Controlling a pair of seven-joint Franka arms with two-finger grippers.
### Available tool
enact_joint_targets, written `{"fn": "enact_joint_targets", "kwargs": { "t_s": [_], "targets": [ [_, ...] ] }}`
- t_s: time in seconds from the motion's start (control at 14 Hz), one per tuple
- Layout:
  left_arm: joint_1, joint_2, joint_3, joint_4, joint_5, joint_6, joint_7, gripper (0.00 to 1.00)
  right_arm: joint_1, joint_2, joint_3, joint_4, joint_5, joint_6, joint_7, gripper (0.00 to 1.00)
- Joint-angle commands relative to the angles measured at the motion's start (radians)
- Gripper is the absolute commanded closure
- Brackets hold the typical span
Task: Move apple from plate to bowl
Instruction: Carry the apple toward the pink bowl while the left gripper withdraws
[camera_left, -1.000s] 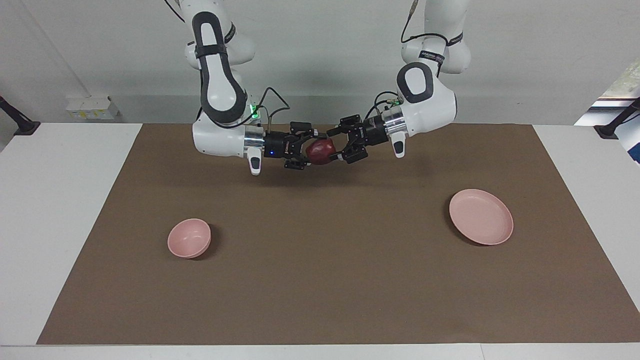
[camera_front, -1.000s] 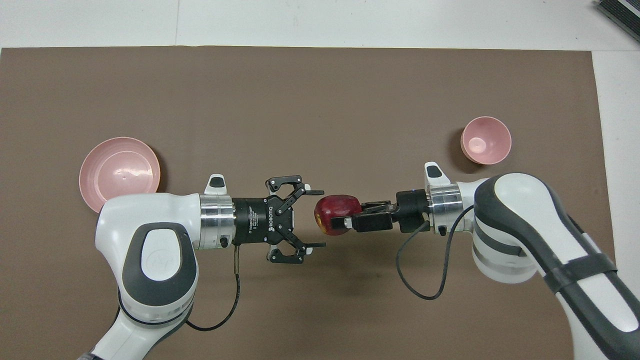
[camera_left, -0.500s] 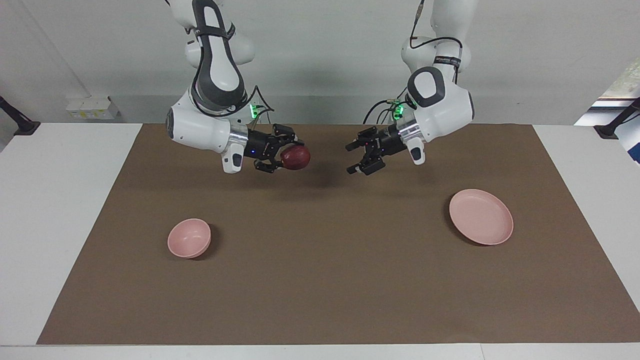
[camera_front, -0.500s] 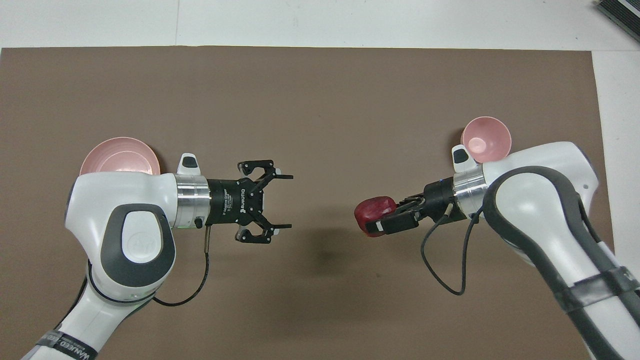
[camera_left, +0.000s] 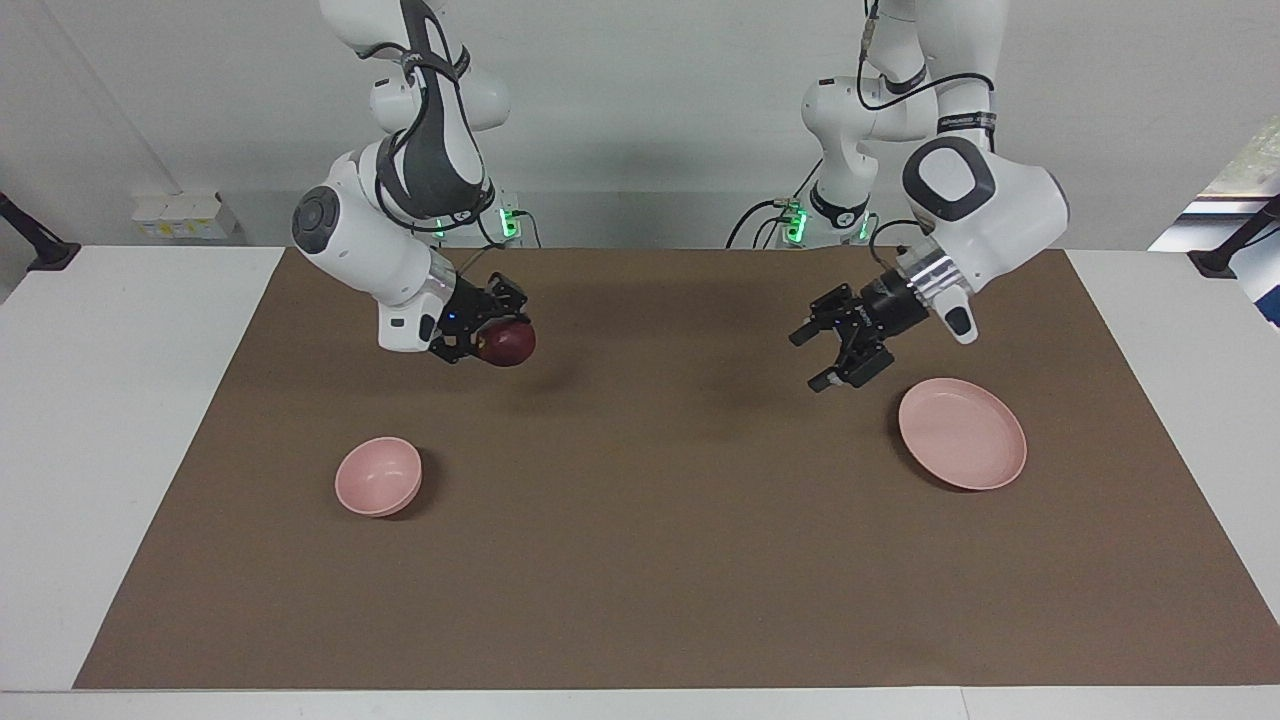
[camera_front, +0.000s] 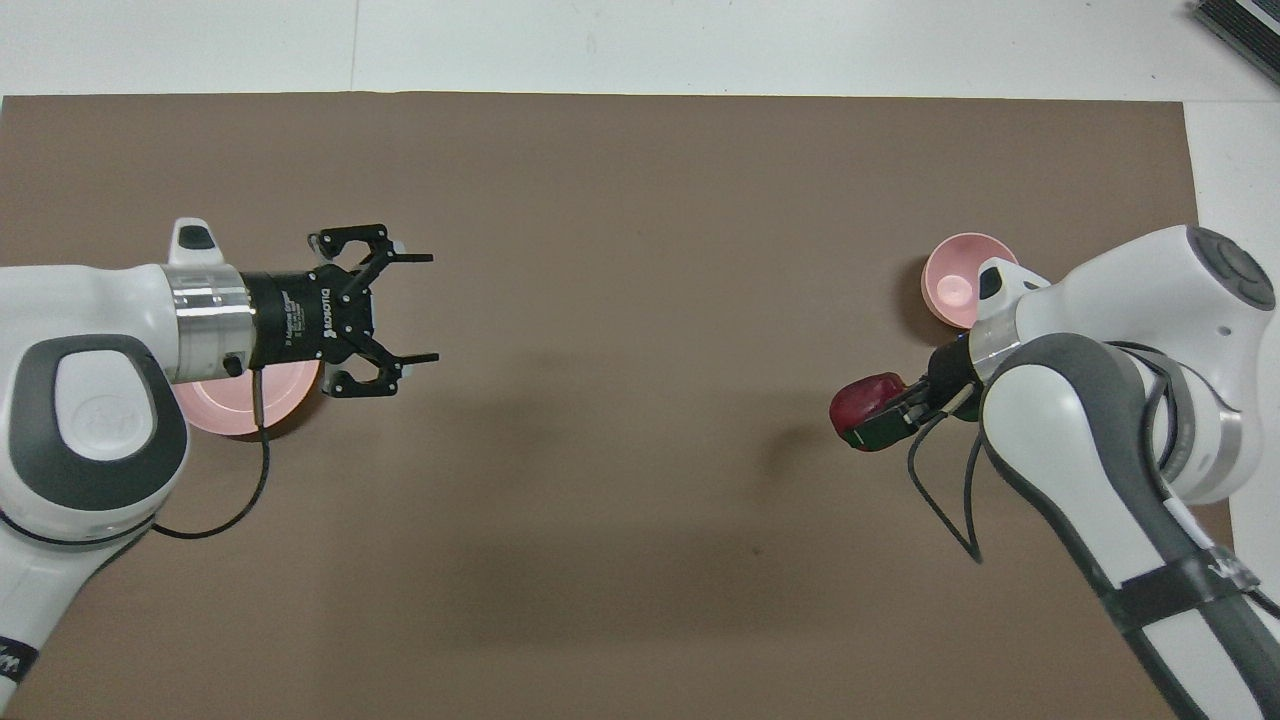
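Observation:
My right gripper (camera_left: 495, 340) is shut on the dark red apple (camera_left: 509, 343) and holds it in the air over the brown mat, toward the right arm's end. In the overhead view the right gripper (camera_front: 880, 412) holds the apple (camera_front: 862, 396) beside the small deep pink bowl (camera_front: 955, 277), part of which the arm hides. The bowl (camera_left: 378, 476) is empty. My left gripper (camera_left: 828, 358) is open and empty in the air beside the flat pink plate (camera_left: 962, 433). In the overhead view the left gripper (camera_front: 418, 307) shows and its wrist covers most of the plate (camera_front: 290, 392).
A brown mat (camera_left: 650, 520) covers most of the white table (camera_left: 120, 400). A dark object (camera_front: 1240, 20) lies at the table's corner farthest from the robots, at the right arm's end.
After the apple passed from the left gripper to the right one, the arms drew apart. The right gripper carried the apple toward the bowl; the open left gripper went back toward the plate.

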Motion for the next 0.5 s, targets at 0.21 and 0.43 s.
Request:
{"fn": "enact_joint_targets", "kwargs": {
  "t_s": [0.21, 0.43],
  "targets": [
    [0.0, 0.019, -0.015, 0.139, 0.37, -0.06, -0.004, 0.0, 0.008, 0.044, 0.011, 0.116, -0.379, 0.036, 0.21, 0.64],
    [-0.003, 0.035, -0.017, 0.188, 0.53, -0.099, 0.057, 0.0, -0.006, 0.06, 0.013, 0.109, -0.542, 0.182, 0.297, 0.65]
  ]
}}
